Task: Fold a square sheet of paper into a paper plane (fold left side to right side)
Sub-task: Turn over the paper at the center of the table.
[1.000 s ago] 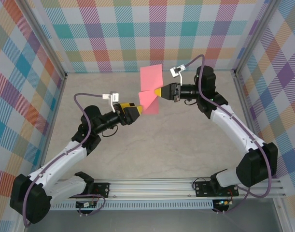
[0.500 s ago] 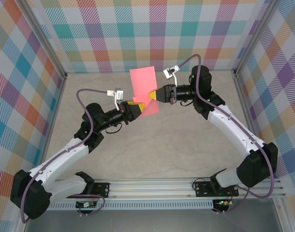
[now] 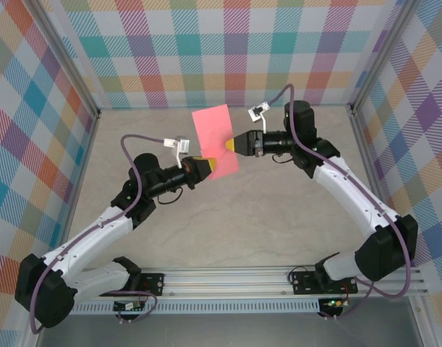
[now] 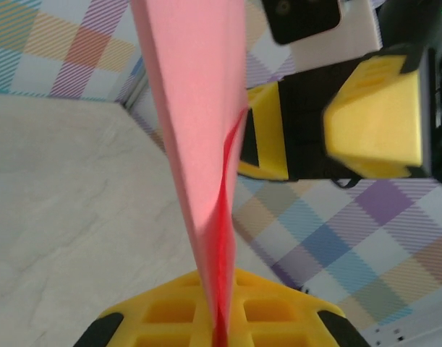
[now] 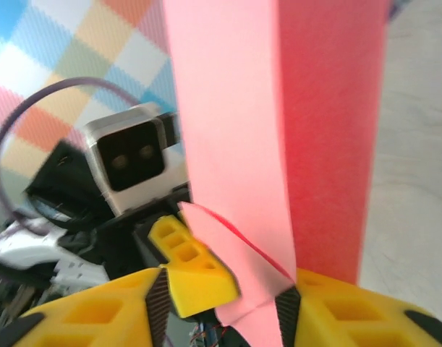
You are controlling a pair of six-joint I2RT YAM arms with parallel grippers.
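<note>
The square sheet of paper point(image 3: 215, 136), salmon-pink and partly folded over, hangs in the air above the table between both arms. My left gripper point(image 3: 209, 168) is shut on its lower edge. In the left wrist view the yellow fingers point(image 4: 170, 314) pinch the paper point(image 4: 199, 108), which rises edge-on from them. My right gripper point(image 3: 231, 146) meets the sheet from the right. Its jaws stand apart in the right wrist view, so the right gripper point(image 5: 224, 289) is open, and the paper point(image 5: 278, 108) leans against its right pad point(image 5: 287, 311). A left fingertip point(image 5: 195, 271) shows between them.
The beige tabletop point(image 3: 242, 224) lies bare below the arms. Plaid walls point(image 3: 221, 50) close in the back and both sides, with metal frame posts point(image 3: 70, 72) at the corners. An aluminium rail point(image 3: 228, 278) with the arm bases runs along the near edge.
My left gripper has moved up to the sheet and closed on its lower edge. My right gripper, shut on the paper before, has opened. The sheet has shifted slightly left.
</note>
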